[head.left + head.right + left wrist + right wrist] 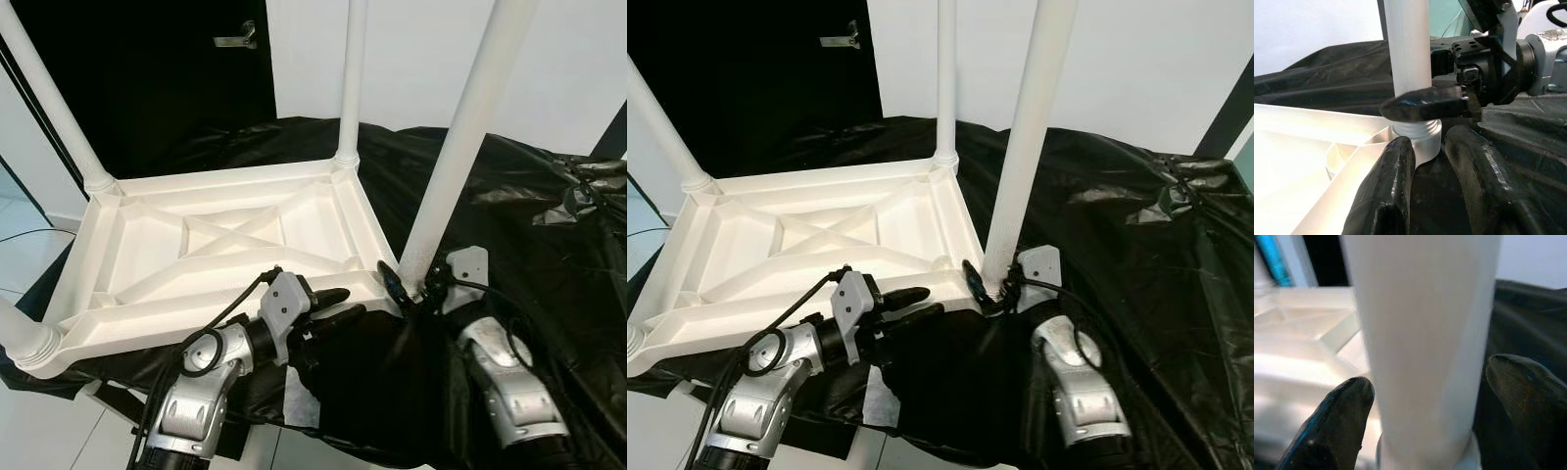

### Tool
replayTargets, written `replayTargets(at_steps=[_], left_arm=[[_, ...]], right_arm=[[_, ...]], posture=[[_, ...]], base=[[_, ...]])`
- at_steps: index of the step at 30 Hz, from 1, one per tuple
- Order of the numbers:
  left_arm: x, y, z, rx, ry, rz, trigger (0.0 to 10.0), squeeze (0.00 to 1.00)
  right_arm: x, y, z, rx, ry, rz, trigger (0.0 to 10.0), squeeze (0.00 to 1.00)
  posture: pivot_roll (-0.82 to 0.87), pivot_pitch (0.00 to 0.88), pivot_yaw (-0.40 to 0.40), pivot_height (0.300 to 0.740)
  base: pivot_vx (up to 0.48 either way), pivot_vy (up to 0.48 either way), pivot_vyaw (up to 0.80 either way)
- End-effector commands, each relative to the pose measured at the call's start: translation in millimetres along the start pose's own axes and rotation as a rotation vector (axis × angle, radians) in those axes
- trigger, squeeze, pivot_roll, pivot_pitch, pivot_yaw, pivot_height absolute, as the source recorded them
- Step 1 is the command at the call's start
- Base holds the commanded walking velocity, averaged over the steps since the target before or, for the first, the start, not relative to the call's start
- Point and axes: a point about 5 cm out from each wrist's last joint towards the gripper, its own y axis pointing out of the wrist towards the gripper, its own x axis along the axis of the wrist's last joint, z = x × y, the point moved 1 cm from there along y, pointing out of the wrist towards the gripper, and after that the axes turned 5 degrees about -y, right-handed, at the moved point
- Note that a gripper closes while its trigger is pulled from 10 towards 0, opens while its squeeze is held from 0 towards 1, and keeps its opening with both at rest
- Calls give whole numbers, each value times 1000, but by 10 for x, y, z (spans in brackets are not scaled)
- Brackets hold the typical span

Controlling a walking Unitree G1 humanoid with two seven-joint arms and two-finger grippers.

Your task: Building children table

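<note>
tabletop (225,245): upside down on the sheet (509,215), legs up
near-right leg (460,147): between right end effector's (407,287) fingers
left end effector (333,304): at tabletop's near edge

Head views: bright, even indoor light, sharp overall. White tabletop (206,245) slightly blown out w/ soft shadows in its ribs. Black sheet (509,225) shows glossy highlights on folds; dark doorway (167,69) upper left nearly featureless. Straight leg (470,137) bows a bit near frame edge = wide-angle distortion. Left wrist view: tabletop glares at lower left, near fingers (1386,196) soft. Right wrist view: leg very close, blurred; background out of focus.
</note>
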Motion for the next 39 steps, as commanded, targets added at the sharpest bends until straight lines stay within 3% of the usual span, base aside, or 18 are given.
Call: replayTargets(at_steps=[1,6,7,8,9,10,11,15,22,23,28,33,39], left_arm=[[0,7,93,125,12,1,10000,0],[14,38,102,108,22,-3,10000,0],[19,50,102,100,26,-3,10000,0],[19,50,102,100,26,-3,10000,0],[23,64,100,89,30,-3,10000,0],[23,64,100,89,30,-3,10000,0],[27,75,96,75,41,1,10000,0],[30,80,98,61,57,8,10000,0],[9,60,77,69,45,13,10000,0],[-2,62,59,69,42,14,10000,0],[-19,68,31,70,40,17,10000,0],[-24,68,31,75,40,16,10000,0],[-23,63,28,74,37,14,10000,0]], right_arm=[[9,34,-9,79,6,-11,10000,0],[8,90,-75,186,4,2,10000,0],[3,118,-93,218,-11,10,9020,0],[3,118,-93,218,-11,10,9020,0],[-3,151,-106,259,-33,20,2510,0],[-3,151,-106,259,-33,20,2510,0],[-8,179,-110,301,-43,30,0,0],[-31,202,-126,369,-61,45,0,0],[-72,170,-179,361,-38,55,0,0],[-90,155,-178,332,-22,66,10000,0],[-111,135,-169,250,22,70,10000,0],[-107,145,-159,89,53,55,10000,0],[-95,140,-10,-101,45,48,10000,0]], posture=[[-28,0,1,740],[-33,0,11,740],[-33,0,14,740],[-33,0,14,740],[-33,0,17,740],[-33,0,17,740],[-29,0,18,740],[-16,0,11,740],[-8,0,3,740],[-6,0,-3,740],[-4,0,-8,740],[0,0,-15,740],[-14,0,-1,740]], base=[[0,0,0],[0,0,0],[0,0,0],[0,0,0],[0,0,0],[0,0,0],[0,0,0],[0,0,0],[0,0,0],[0,0,0],[0,0,0],[0,0,0],[0,0,0]])
